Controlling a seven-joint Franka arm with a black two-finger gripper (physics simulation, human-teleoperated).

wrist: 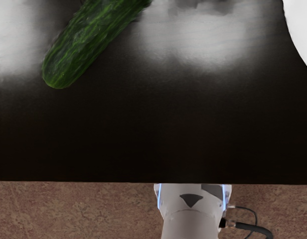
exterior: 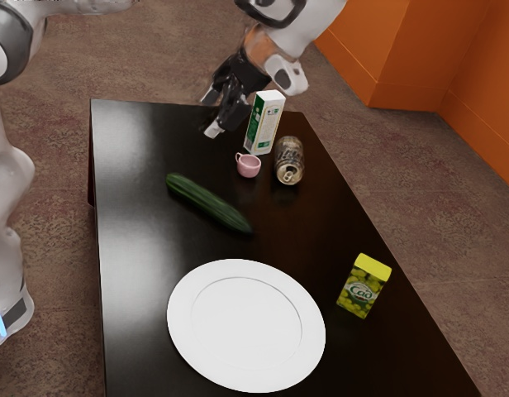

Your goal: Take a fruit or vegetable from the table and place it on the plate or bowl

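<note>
The plate [exterior: 246, 324] is noted bare at the worktop's [exterior: 130, 165] near end. The cucumber [exterior: 209, 203] lies flat just beyond it, untouched. The end effector [exterior: 211, 114] is held spread and empty above the far edge. Descent should be centred on the cucumber and the grip closed across its width.

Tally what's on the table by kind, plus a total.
Vegetable: 1, cucumber
Dishware: 2, plate, cup
Packaged goods: 3, carton, can, box
Total: 6
</note>
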